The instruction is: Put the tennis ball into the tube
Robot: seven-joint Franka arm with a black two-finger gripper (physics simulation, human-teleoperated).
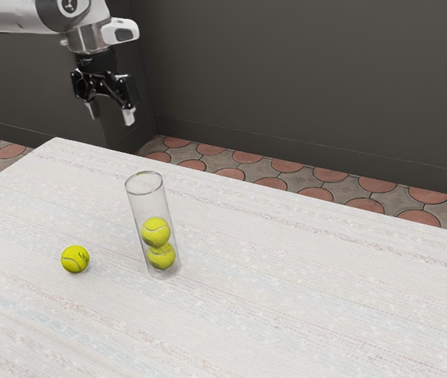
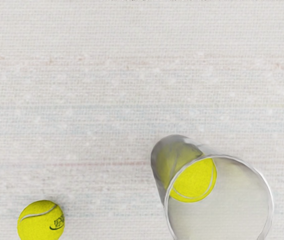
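Gripper of mine [image 1: 110, 113] is hanging high over the table [image 1: 286, 303], with its two fingers [image 1: 129, 116] standing apart and nothing between them, so I hold no ball. Below me, and well apart from my fingertips, the loose tennis ball [image 1: 75, 259] is lying on the cloth-like surface, outside the tube [image 1: 148, 206] and not touching it. The tube stands also below me, seemingly upright, with its open mouth turned up toward my height. Inside it are two balls, the upper ball [image 1: 156, 232] resting above the lower ball [image 1: 162, 256]; through the clear wall I cannot be fully sure, but they seem to touch. Above these two there is, I judge, enough free space for one more. About the progress: the loose ball is not yet grasped, so for this ball all the work is left. I should move over it, go down with the fingers around it, close, lift it higher than the rim, bring it over the mouth and let it go. The careful part will be the centring, because a ball that meets the rim could push the tube over.
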